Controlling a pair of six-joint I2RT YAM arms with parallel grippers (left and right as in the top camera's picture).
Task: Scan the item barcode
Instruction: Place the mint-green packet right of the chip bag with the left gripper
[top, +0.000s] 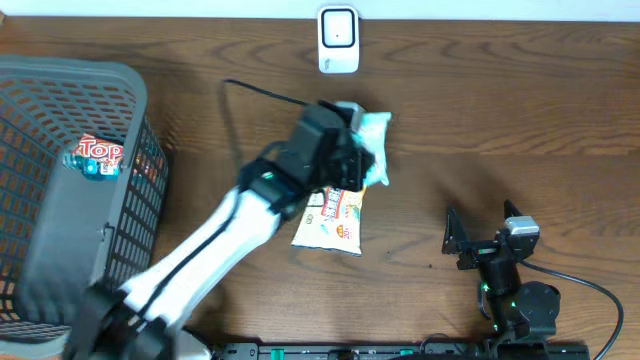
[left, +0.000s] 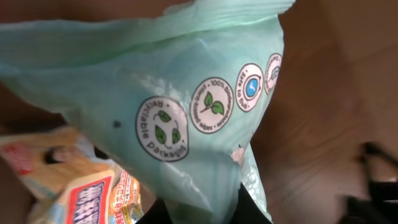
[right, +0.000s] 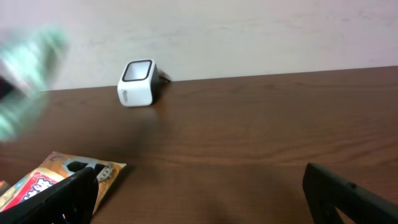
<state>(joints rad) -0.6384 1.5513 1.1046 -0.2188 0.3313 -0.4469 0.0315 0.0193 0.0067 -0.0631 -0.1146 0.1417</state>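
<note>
Overhead view, with both wrist views. The left gripper (top: 350, 155) is reaching across the middle of the table (top: 500, 120), and its jaws are pinching a mint-green bag (top: 372, 138) close to one edge. The bag is hanging in front of the white barcode scanner (top: 338, 40), which is standing at the far edge of the table; bag and scanner are lying near each other but are not touching. In the right wrist view the bag is showing as a green blur (right: 28, 81) raised above the table, to the left of the scanner (right: 138, 83).

In the left wrist view the bag (left: 186, 81) is filling most of the frame and is presenting a row of round printed badges (left: 163, 129), the largest reading "Recyclable package".

An orange-and-yellow snack packet (top: 333, 220) is lying flat on the table just beneath the left arm. A grey mesh basket (top: 40, 250) is standing at the left edge and is holding a packet marked "Top" (top: 97, 155).

The right gripper (top: 478, 238) is sitting at the near right of the table, well apart from the bag, with its jaws spread wide and gripping nothing.
</note>
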